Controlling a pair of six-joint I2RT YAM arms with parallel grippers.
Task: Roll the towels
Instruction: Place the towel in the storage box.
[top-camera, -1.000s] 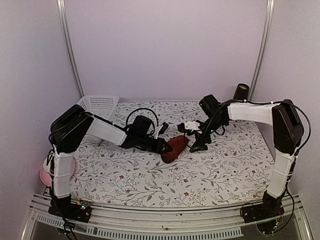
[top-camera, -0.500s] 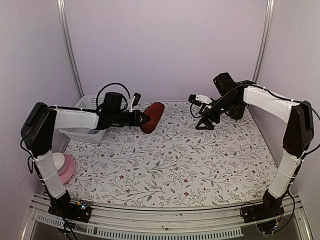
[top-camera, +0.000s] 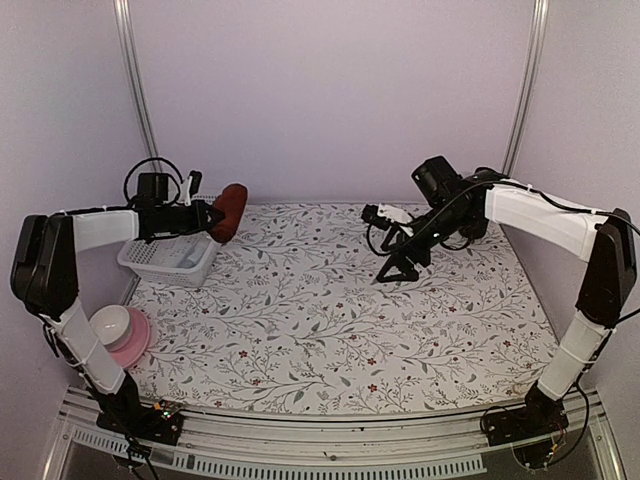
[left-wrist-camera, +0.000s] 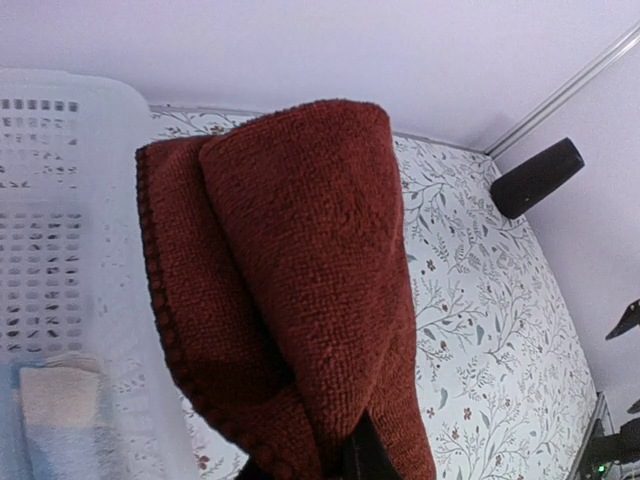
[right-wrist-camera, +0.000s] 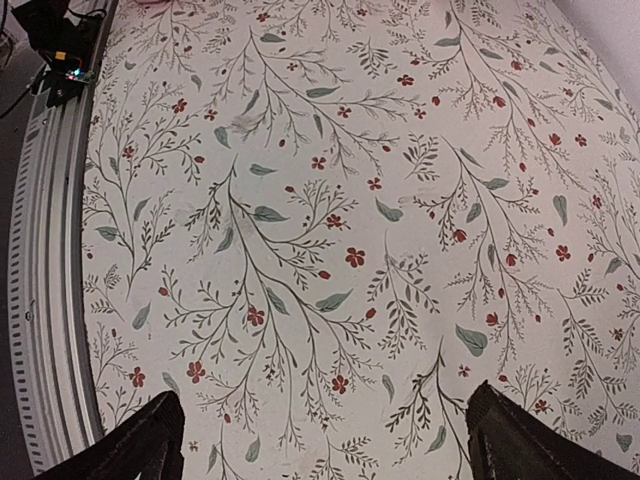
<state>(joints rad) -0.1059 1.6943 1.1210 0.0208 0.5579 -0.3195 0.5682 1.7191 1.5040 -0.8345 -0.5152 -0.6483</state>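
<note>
Left gripper clamped on rolled maroon towel at far left; right gripper wide apart over the table.

My left gripper (top-camera: 205, 217) is pinched on the near end of the maroon towel (left-wrist-camera: 290, 300). The towel is rolled into a thick bundle and sticks out to the right, held up off the table (top-camera: 330, 330) near the right edge of the white basket (top-camera: 165, 262). A pale folded cloth (left-wrist-camera: 50, 420) lies in the basket bottom, maybe the checked towel, but too little shows to say. My right gripper (top-camera: 397, 268) hangs at far right-centre, fingers spread wide with nothing between them, only floral cloth below. A black cylinder (left-wrist-camera: 535, 178) stands in the far right corner. A white bowl on a pink plate (top-camera: 120, 335) sits near left.
</note>
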